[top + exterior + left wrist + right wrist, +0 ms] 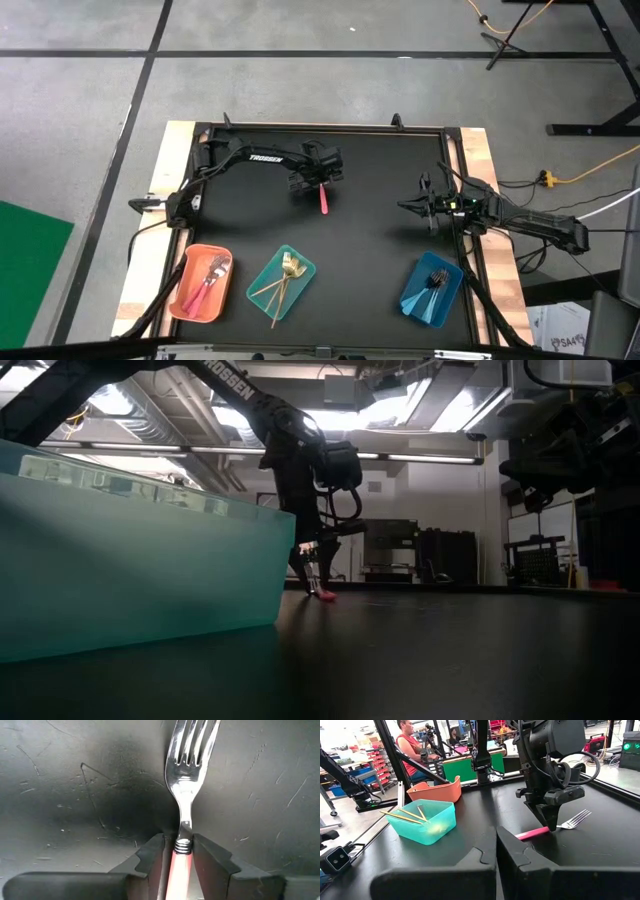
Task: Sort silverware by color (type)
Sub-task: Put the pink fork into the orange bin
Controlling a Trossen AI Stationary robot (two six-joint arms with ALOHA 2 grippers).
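A: Trays lined the near edge of the table (pixel 400 150): the orange tray (pixel 190 305) with pink-handled pieces, the teal tray (pixel 300 268) with gold ones, the blue tray (pixel 425 305) over by the right arm. What was left to sort?

B: Only one piece showed loose, the pink-handled fork (pixel 184 780), lying flat toward the far middle of the mat. The left gripper (pixel 178 857) stood over it with a finger on either side of the handle just behind the silver neck; the jaws were close against it, though I couldn't tell whether they had fully clamped.

A: So the step was the pickup?

B: That's my reading. Next it would need a firm pinch, a straight lift, then a carry back to the orange tray, high enough to clear its wall.

A: Room to do it?

B: Plenty. Bare mat lay between fork and trays, and the far rail was well apart. The right gripper (pixel 495 852) waited with its fingers pressed together near the table's right edge, out of that path.
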